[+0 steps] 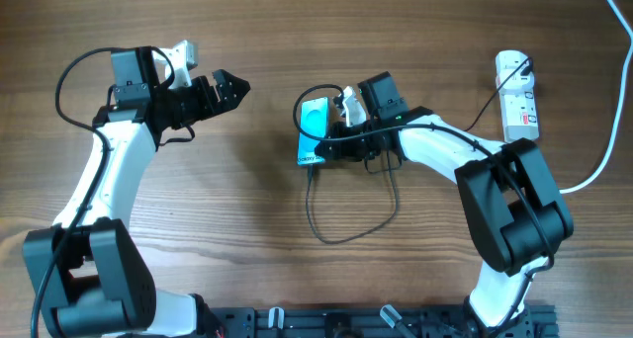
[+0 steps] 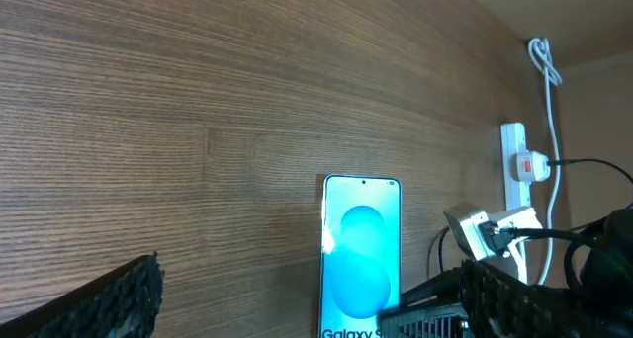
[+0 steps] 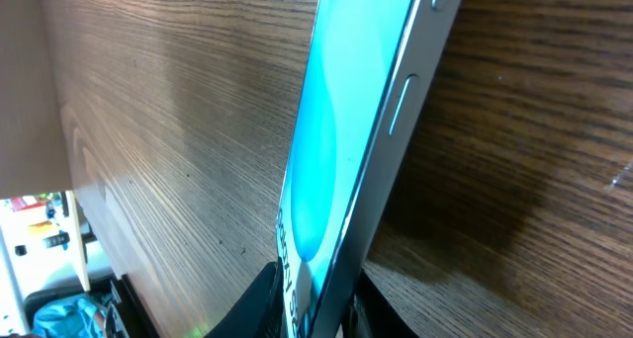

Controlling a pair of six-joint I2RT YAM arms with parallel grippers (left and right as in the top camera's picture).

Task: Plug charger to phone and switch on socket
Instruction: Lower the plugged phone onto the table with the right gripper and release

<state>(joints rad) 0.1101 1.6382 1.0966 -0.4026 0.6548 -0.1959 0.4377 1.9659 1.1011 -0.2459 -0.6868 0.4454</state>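
Plugging charger [image 1: 346, 241] into phone [image 1: 314, 130].
Right end effector [image 1: 332, 146] at the phone's end, can't tell its grip; left end effector [image 1: 233, 89] apart; I flip socket [image 1: 518, 106] next.

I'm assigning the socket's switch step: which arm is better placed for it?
Right, probably. The socket lies nearer the right arm, while the left gripper hangs open beyond the phone, across the table.
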